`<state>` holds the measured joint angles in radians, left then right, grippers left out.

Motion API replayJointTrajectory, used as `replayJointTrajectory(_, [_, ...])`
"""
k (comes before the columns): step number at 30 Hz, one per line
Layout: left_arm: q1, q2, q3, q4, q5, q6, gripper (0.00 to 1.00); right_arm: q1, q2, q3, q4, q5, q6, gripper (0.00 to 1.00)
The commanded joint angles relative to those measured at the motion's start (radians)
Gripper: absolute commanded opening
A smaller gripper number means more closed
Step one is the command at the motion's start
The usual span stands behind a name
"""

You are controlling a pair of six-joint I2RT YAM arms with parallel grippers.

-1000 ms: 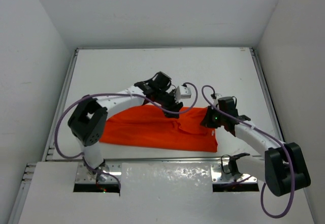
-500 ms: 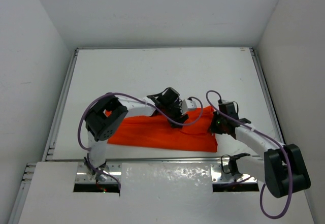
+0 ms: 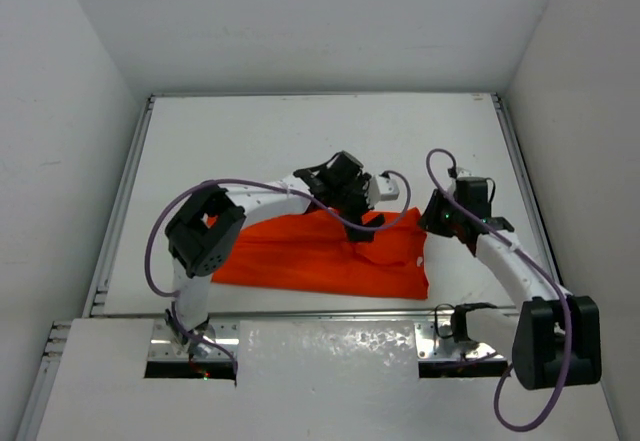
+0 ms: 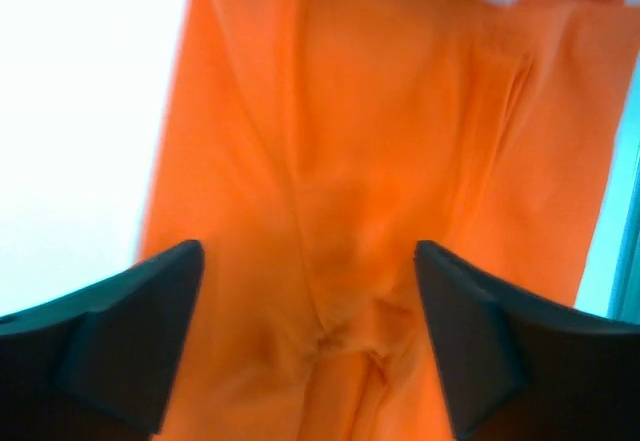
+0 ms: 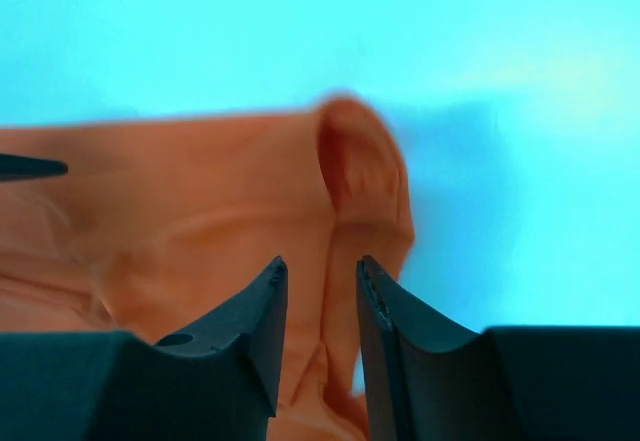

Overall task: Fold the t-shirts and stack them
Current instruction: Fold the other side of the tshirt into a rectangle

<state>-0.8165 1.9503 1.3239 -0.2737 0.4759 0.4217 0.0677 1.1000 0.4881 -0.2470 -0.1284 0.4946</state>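
Hovering left tool [image 4: 308, 253], jaws spread wide, over t-shirt [image 3: 320, 261] middle | right tool [image 5: 320, 266] hovering, slightly open and empty, by raised fold at t-shirt's right edge | t-shirt lying rumpled on table [image 3: 250, 141], near front edge

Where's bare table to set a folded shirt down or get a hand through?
Biggest free patch: far half of the table, between the back rail and the t-shirt. Also a strip between the left rail and the shirt's left end. Crowded: near middle, left gripper over the shirt, right gripper at its far-right corner.
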Motion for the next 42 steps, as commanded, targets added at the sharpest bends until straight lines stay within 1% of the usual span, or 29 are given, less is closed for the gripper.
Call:
replayJointTrajectory(1, [0.019,-0.062,0.127,-0.071,0.02,-0.029,0.95,-0.043,0.055,0.099,0.064,-0.091,-0.065,0.34])
replayJointTrajectory(2, [0.034,-0.08,0.142,-0.09,0.017,-0.023,1.0,-0.052,0.078,0.11,0.072,-0.102,-0.065,0.35])
replayJointTrajectory(4, [0.072,-0.106,0.166,-0.142,0.01,-0.012,1.0,-0.063,0.124,0.135,0.106,-0.122,-0.056,0.35])
replayJointTrajectory(5, [0.091,-0.147,0.16,-0.151,0.013,-0.009,1.0,-0.063,0.171,0.142,0.117,-0.137,-0.044,0.36])
replayJointTrajectory(7, [0.137,-0.197,0.109,-0.177,0.01,0.012,1.0,-0.063,0.211,0.155,0.147,-0.149,-0.033,0.37])
replayJointTrajectory(8, [0.195,-0.238,0.092,-0.188,0.0,0.018,0.99,-0.063,0.248,0.164,0.156,-0.158,-0.03,0.38])
replayJointTrajectory(9, [0.227,-0.254,0.054,-0.196,-0.02,0.012,1.0,-0.063,0.264,0.165,0.167,-0.158,-0.027,0.38])
replayJointTrajectory(10, [0.306,-0.269,0.031,-0.208,-0.057,0.006,1.0,-0.063,0.28,0.171,0.173,-0.157,-0.028,0.39])
replayJointTrajectory(12, [0.4,-0.297,-0.035,-0.234,-0.101,0.014,0.99,-0.063,0.322,0.173,0.192,-0.16,-0.031,0.39])
replayJointTrajectory(13, [0.49,-0.3,-0.061,-0.234,-0.124,0.023,0.98,-0.063,0.333,0.172,0.204,-0.166,-0.03,0.39])
replayJointTrajectory(14, [0.538,-0.307,-0.112,-0.233,-0.147,0.034,0.97,-0.063,0.342,0.17,0.216,-0.175,-0.028,0.39])
replayJointTrajectory(15, [0.581,-0.309,-0.133,-0.229,-0.169,0.041,0.96,-0.063,0.362,0.168,0.236,-0.197,-0.025,0.38])
replayJointTrajectory(16, [0.67,-0.31,-0.158,-0.216,-0.175,0.049,0.96,-0.063,0.368,0.168,0.242,-0.2,-0.022,0.36])
replayJointTrajectory(18, [0.746,-0.31,-0.222,-0.191,-0.19,0.078,0.94,-0.063,0.388,0.168,0.242,-0.2,-0.019,0.29])
replayJointTrajectory(19, [0.799,-0.307,-0.244,-0.167,-0.215,0.089,0.94,-0.063,0.394,0.17,0.242,-0.195,-0.018,0.28])
replayJointTrajectory(21, [0.842,-0.297,-0.296,-0.144,-0.236,0.121,0.93,-0.063,0.408,0.17,0.242,-0.201,-0.014,0.24])
replayJointTrajectory(22, [0.867,-0.288,-0.313,-0.116,-0.246,0.126,0.93,-0.065,0.419,0.17,0.262,-0.206,-0.013,0.18])
replayJointTrajectory(24, [0.89,-0.275,-0.353,-0.063,-0.278,0.126,0.93,-0.063,0.42,0.167,0.259,-0.2,-0.011,0.12])
replayJointTrajectory(25, [0.896,-0.258,-0.362,-0.042,-0.29,0.121,0.93,-0.063,0.41,0.158,0.255,-0.173,-0.011,0.07])
replayJointTrajectory(29, [0.925,-0.186,-0.35,-0.013,-0.324,0.083,0.93,-0.063,0.376,0.144,0.2,-0.096,-0.016,0.02])
replayJointTrajectory(30, [0.93,-0.174,-0.345,-0.013,-0.341,0.078,0.93,-0.092,0.371,0.138,0.187,-0.09,-0.014,0.01])
replayJointTrajectory(31, [0.932,-0.151,-0.341,-0.013,-0.347,0.074,0.93,-0.095,0.364,0.133,0.183,-0.077,-0.011,0.0])
replayJointTrajectory(38, [0.933,-0.113,-0.347,-0.01,-0.364,0.052,0.93,-0.108,0.342,0.092,0.169,-0.05,0.039,0.0])
replayJointTrajectory(40, [0.935,-0.117,-0.354,-0.012,-0.355,0.052,0.93,-0.108,0.35,0.087,0.184,-0.062,0.039,0.0])
replayJointTrajectory(41, [0.935,-0.123,-0.359,-0.012,-0.343,0.057,0.93,-0.109,0.357,0.09,0.186,-0.069,0.036,0.03])
replayJointTrajectory(42, [0.935,-0.134,-0.362,-0.009,-0.318,0.061,0.93,-0.109,0.379,0.107,0.187,-0.098,0.029,0.13])
